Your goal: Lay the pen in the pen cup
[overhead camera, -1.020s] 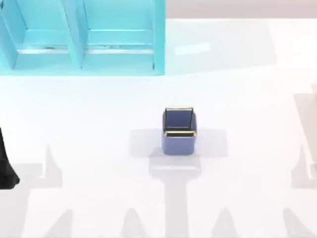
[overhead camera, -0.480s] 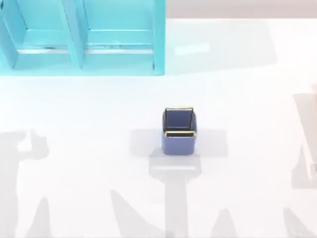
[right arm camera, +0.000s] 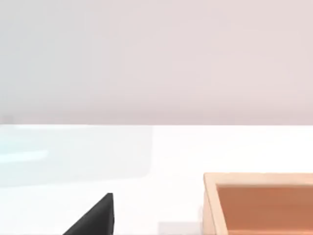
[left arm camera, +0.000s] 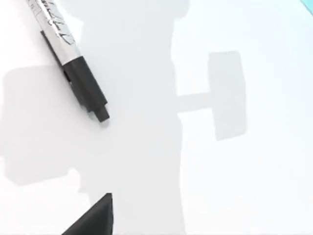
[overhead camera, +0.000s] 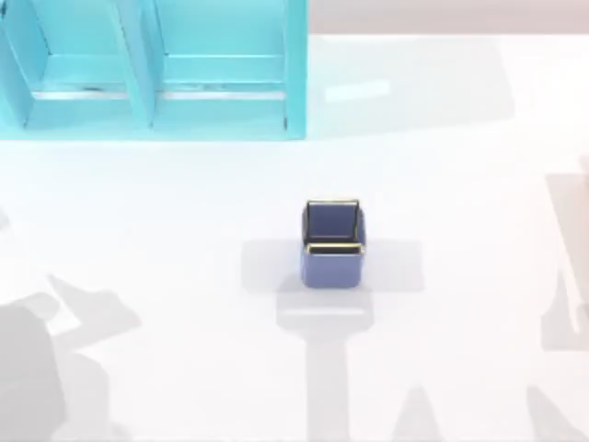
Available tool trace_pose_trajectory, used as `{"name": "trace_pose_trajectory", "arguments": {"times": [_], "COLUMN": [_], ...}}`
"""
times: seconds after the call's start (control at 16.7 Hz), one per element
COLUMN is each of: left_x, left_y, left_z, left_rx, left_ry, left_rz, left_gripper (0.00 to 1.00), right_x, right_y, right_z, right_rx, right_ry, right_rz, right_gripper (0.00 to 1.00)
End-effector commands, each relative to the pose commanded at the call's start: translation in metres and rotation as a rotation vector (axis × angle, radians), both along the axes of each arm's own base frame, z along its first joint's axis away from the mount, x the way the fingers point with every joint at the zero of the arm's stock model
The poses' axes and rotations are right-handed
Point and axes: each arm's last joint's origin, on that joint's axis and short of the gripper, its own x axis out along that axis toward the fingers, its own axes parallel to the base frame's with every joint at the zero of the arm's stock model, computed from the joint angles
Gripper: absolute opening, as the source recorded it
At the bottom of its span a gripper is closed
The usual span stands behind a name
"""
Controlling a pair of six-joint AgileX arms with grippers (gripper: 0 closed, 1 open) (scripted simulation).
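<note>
1. In the left wrist view, one black finger tip of the left gripper (left arm camera: 93, 218) pokes in at the frame's edge, clear of everything; whether its fingers are spread or closed I cannot tell.
2. The pen (left arm camera: 68, 58), a silver barrel with a black end, lies flat on the white table (left arm camera: 244, 186), apart from that finger tip.
3. The right gripper (right arm camera: 95, 218) likewise shows a single black finger tip; its state cannot be told. A shallow orange-tan box (right arm camera: 259, 203) sits nearby.
4. From above, the small blue square pen cup (overhead camera: 332, 242) with yellowish rim stands upright mid-table, well apart from the turquoise shelf unit (overhead camera: 152, 69).
</note>
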Motion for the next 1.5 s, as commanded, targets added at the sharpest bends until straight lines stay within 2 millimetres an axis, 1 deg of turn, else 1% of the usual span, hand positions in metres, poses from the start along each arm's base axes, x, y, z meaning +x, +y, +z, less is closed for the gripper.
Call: {"name": "trace_pose_trajectory", "arguments": {"times": [0.18, 0.36, 0.48, 0.6, 0.9, 1.02, 1.14, 1.26, 1.38, 1.5], "left_x": [0.02, 0.028, 0.03, 0.03, 0.031, 0.034, 0.044, 0.058, 0.071, 0.08], "left_y": [0.05, 0.092, 0.112, 0.122, 0.122, 0.122, 0.119, 0.115, 0.108, 0.1], "left_z": [-0.024, -0.045, -0.056, -0.063, -0.064, -0.069, -0.083, -0.104, -0.125, -0.141], "left_rx": [-0.173, -0.302, -0.361, -0.393, -0.394, -0.398, -0.401, -0.395, -0.392, -0.396], "left_ry": [0.098, 0.144, 0.159, 0.166, 0.167, 0.169, 0.171, 0.163, 0.156, 0.163], "left_rz": [0.106, 0.197, 0.239, 0.263, 0.261, 0.264, 0.266, 0.266, 0.265, 0.266], "left_gripper": [1.0, 1.0, 1.0, 1.0, 1.0, 1.0, 1.0, 1.0, 1.0, 1.0], "right_x": [0.0, 0.0, 0.0, 0.0, 0.0, 0.0, 0.0, 0.0, 0.0, 0.0], "right_y": [0.0, 0.0, 0.0, 0.0, 0.0, 0.0, 0.0, 0.0, 0.0, 0.0], "right_z": [0.0, 0.0, 0.0, 0.0, 0.0, 0.0, 0.0, 0.0, 0.0, 0.0], "right_rx": [0.0, 0.0, 0.0, 0.0, 0.0, 0.0, 0.0, 0.0, 0.0, 0.0], "right_ry": [0.0, 0.0, 0.0, 0.0, 0.0, 0.0, 0.0, 0.0, 0.0, 0.0], "right_rz": [0.0, 0.0, 0.0, 0.0, 0.0, 0.0, 0.0, 0.0, 0.0, 0.0], "right_gripper": [1.0, 1.0, 1.0, 1.0, 1.0, 1.0, 1.0, 1.0, 1.0, 1.0]}}
